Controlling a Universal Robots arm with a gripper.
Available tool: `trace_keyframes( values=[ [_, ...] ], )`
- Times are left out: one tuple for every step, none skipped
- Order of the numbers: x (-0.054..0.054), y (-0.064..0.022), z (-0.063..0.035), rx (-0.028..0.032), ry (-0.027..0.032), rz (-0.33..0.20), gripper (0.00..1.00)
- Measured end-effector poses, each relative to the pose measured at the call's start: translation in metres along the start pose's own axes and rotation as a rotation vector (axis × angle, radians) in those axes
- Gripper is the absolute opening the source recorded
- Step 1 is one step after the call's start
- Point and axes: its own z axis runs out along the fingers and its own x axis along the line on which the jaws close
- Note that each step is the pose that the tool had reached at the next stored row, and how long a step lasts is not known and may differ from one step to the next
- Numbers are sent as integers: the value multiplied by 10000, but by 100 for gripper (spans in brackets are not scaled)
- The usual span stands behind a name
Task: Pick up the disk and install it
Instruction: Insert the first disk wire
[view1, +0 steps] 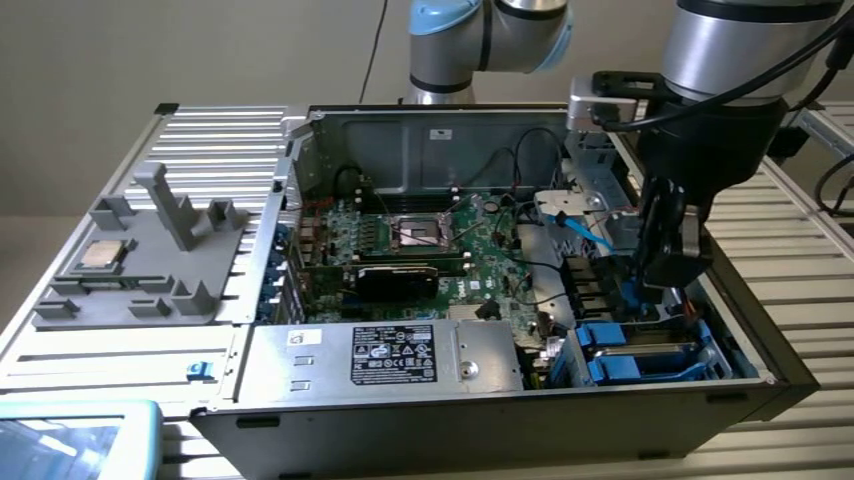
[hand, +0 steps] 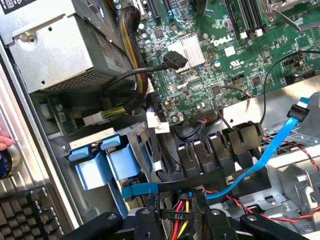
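Black gripper (view1: 667, 280) hangs inside the open grey metal computer case (view1: 400, 150), near blue plastic drive carriers (view1: 641, 355). Wrist view: fingers (hand: 151, 215) apart, red-and-yellow wires (hand: 182, 221) between them.

My slatted metal table (view1: 821, 300): it bears the open computer case (view1: 481, 420) at centre and a grey plastic holder (view1: 147, 270) toward the exterior view's left.

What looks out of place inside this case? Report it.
Two leads lie loose: the blue cable arches up to a connector that seems plugged into nothing, and a black plug hangs unplugged over the motherboard. Nothing looks broken or spilled.
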Motion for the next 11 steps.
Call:
trace_keyframes(
  values=[
    [-8, 3, 3, 1, 2, 2, 36],
    [-11, 5, 7, 0, -1, 3, 36],
    [-12, 5, 9, 0, -1, 3, 36],
    [-12, 6, 9, 1, 1, 4, 36],
    [-12, 5, 9, 1, 3, 5, 36],
    [-12, 6, 10, 1, 2, 6, 36],
    [-13, 6, 11, 0, 2, 6, 36],
    [-13, 6, 11, 1, 2, 6, 36],
    [-13, 6, 12, 1, 2, 7, 36],
    [-13, 6, 12, 0, 1, 6, 36],
    [-14, 7, 12, 0, 1, 7, 36]
  ],
)
